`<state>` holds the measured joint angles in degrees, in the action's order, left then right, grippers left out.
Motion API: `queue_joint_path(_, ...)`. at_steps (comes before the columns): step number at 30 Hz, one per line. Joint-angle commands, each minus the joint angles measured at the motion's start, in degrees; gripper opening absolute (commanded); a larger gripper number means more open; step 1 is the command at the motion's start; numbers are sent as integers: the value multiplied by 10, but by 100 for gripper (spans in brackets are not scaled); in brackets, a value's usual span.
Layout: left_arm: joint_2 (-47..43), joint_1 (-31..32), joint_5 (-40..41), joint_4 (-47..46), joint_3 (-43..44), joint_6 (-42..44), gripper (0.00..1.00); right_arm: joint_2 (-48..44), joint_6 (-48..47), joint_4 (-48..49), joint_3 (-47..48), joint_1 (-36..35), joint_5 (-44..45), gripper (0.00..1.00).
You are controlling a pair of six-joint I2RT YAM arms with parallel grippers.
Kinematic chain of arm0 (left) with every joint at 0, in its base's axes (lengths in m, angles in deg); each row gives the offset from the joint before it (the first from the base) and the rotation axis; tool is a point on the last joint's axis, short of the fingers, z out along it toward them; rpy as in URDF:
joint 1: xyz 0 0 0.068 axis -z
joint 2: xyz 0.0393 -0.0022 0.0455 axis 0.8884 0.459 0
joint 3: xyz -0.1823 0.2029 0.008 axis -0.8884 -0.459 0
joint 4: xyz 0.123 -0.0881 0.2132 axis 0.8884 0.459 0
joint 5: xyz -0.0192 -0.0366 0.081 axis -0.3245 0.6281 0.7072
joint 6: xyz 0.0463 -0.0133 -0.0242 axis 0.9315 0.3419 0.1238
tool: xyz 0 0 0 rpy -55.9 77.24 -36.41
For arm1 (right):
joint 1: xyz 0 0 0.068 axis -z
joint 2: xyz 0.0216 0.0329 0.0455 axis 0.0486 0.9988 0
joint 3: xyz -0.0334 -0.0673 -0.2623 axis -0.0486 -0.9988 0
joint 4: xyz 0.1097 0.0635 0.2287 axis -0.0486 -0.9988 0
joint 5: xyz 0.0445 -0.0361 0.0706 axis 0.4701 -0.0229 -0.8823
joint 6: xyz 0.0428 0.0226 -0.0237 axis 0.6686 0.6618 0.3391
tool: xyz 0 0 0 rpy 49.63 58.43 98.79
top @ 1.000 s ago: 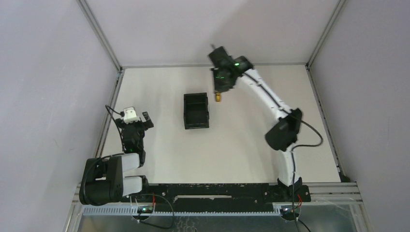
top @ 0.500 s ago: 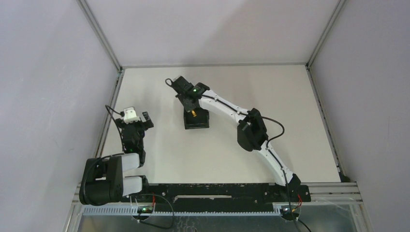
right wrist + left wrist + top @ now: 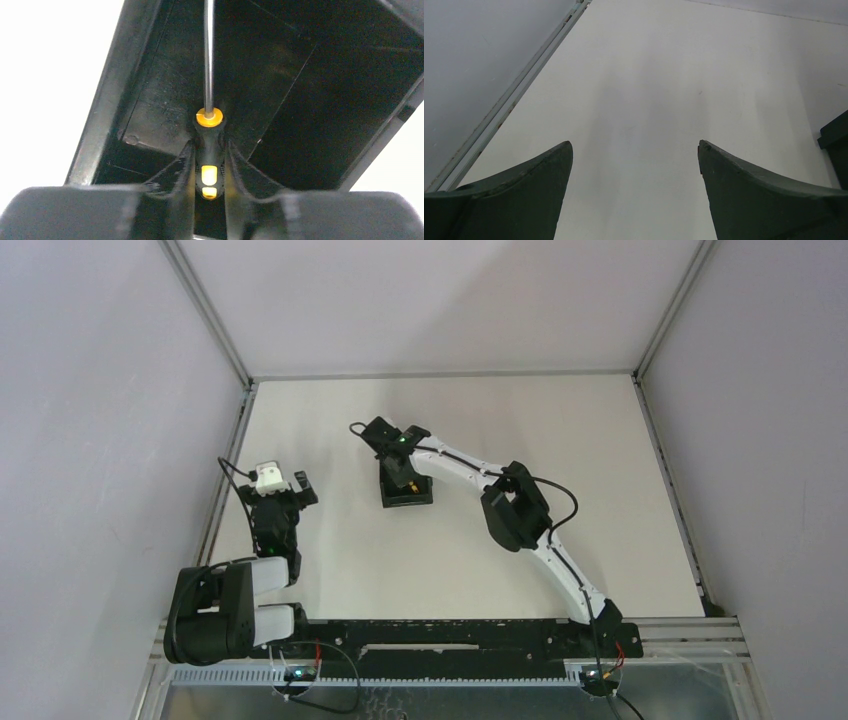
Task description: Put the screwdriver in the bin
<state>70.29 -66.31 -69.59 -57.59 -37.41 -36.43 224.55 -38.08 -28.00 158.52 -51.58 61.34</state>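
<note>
The screwdriver (image 3: 209,145) has a black and yellow-orange handle and a thin metal shaft pointing away from the camera. My right gripper (image 3: 209,167) is shut on its handle and holds it inside the black bin (image 3: 112,105), the shaft over the bin floor. In the top view the right gripper (image 3: 401,468) reaches down into the bin (image 3: 405,500) at mid-table. My left gripper (image 3: 283,486) is open and empty at the left, apart from the bin. In the left wrist view its fingers (image 3: 635,146) are spread over bare table.
A corner of the bin (image 3: 836,136) shows at the right edge of the left wrist view. A metal frame rail (image 3: 222,480) runs along the table's left edge beside the left arm. Grey walls surround the white table (image 3: 560,430).
My right arm carried the screwdriver from the far side of the table leftward over the bin and lowered it into the bin. The left arm has not moved.
</note>
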Motion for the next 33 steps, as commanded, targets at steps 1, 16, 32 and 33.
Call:
queue_joint_path(1,1,3,2,-21,27,11,100,-49,32,12,-10,-2,-8,35)
queue_joint_path(16,1,3,2,-21,28,10,100,-267,29,68,-90,-12,7,97)
queue_joint_path(32,1,3,2,-21,27,10,100,-665,89,342,-630,221,-186,100)
queue_joint_path(33,1,3,2,-20,27,11,100,-681,94,346,-658,235,-186,100)
